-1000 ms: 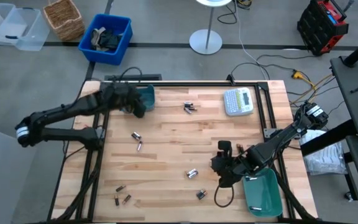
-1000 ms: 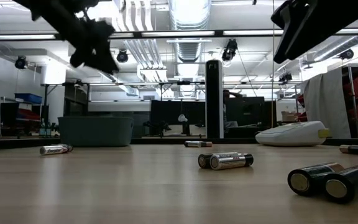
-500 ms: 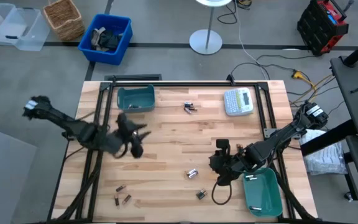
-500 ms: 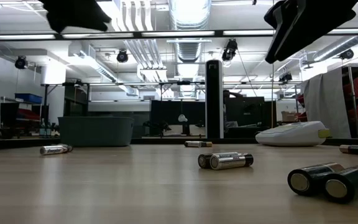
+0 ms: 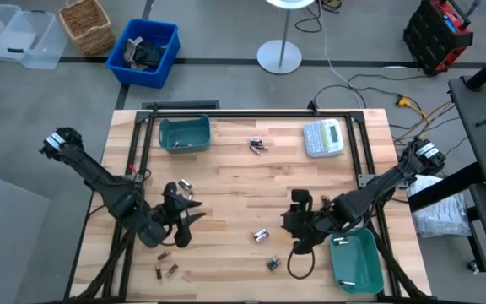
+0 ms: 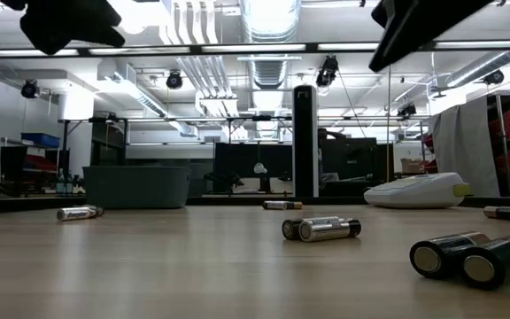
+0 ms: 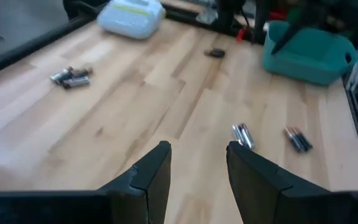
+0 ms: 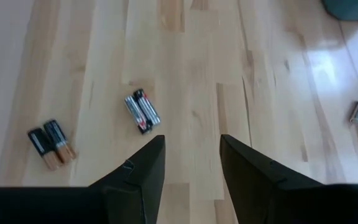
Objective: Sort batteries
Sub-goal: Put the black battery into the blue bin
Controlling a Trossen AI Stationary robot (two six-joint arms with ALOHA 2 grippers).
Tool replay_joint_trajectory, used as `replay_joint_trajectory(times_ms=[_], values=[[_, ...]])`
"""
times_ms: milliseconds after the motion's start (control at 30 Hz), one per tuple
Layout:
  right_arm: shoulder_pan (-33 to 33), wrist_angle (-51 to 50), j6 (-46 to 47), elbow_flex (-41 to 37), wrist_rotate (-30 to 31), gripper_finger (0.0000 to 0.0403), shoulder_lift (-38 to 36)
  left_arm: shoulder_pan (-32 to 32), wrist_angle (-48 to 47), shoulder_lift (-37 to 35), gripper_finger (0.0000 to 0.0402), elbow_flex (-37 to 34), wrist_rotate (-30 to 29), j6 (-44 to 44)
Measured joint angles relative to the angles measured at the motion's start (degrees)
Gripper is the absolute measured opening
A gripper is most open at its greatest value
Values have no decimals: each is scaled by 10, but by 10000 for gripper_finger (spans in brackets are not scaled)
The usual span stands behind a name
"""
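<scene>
I see the batteries (image 5: 261,235) lying flat in small clusters across the wooden table (image 5: 226,181): silvery pairs mid-table, dark coppery ones near the front-left corner.

Two black jointed arms, white elbow bands, black cable loop.

My overhead camera looks down at a slant on the pale wooden slatted table (image 5: 251,194), far enough off to take in floor beyond its far and side edges. My low camera sits at table-top height, facing level across the boards into the room, close to a pair of dark cylindrical batteries (image 6: 473,258). My left wrist camera looks forward across the table toward the grey-white label maker with keys (image 7: 131,17) at the far edge, which the overhead (image 5: 324,138) and low (image 6: 417,190) views share. My right wrist camera faces steeply down, close to the boards.
</scene>
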Motion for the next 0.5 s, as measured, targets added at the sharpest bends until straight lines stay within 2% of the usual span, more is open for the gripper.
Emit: replay_joint_trajectory(times_ms=[500], values=[[-20,4,-33,60,1,109,0,-3,-60,17,136,30,-9,6]])
